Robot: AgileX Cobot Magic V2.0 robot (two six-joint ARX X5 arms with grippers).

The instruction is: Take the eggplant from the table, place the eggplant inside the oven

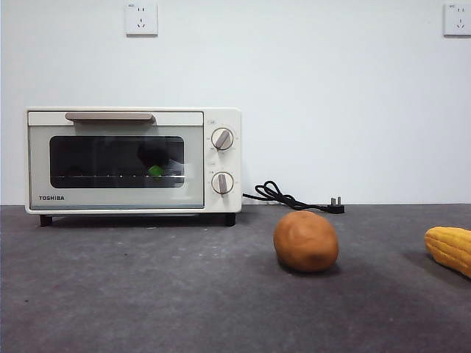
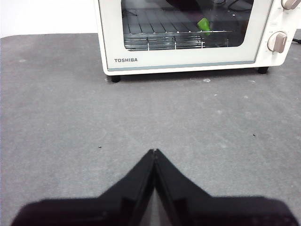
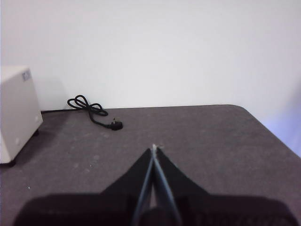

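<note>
Eggplant: the long dark purple eggplant (image 1: 156,158) with its bright green stem end lies inside the oven on the wire rack, seen dimly through the glass; in the left wrist view mostly the green tip shows. I judge the task is done, since it is no more on the bench.
Oven: the small cream-white TOSHIBA toaster oven (image 1: 118,200) has its glass-window door closed, with the beige bar handle (image 1: 110,116) along the top and two round knobs (image 1: 222,139) at one side. It stands well ahead of the left jaws, apart from them.
Left gripper: the left gripper (image 2: 154,151) hangs over bare bench, its two black jaws pressed together, holding nothing. It seems to wait.
Right gripper: the right gripper (image 3: 154,147) also has its jaws closed and empty, pointing to the wall, the oven's side off to one side of them.
Bench: the wide dark grey matte bench (image 1: 147,294) looks slightly mottled and rough.
Potato: the round orange-brown potato (image 1: 306,241) sits on the bench, smooth and dull.
Corn: the yellow corn cob (image 1: 450,248) with ribbed kernels lies near it, partly cut by the frame edge.
Cable: the black power cable (image 1: 283,196) is loosely coiled beside the oven, its plug lying unplugged.
</note>
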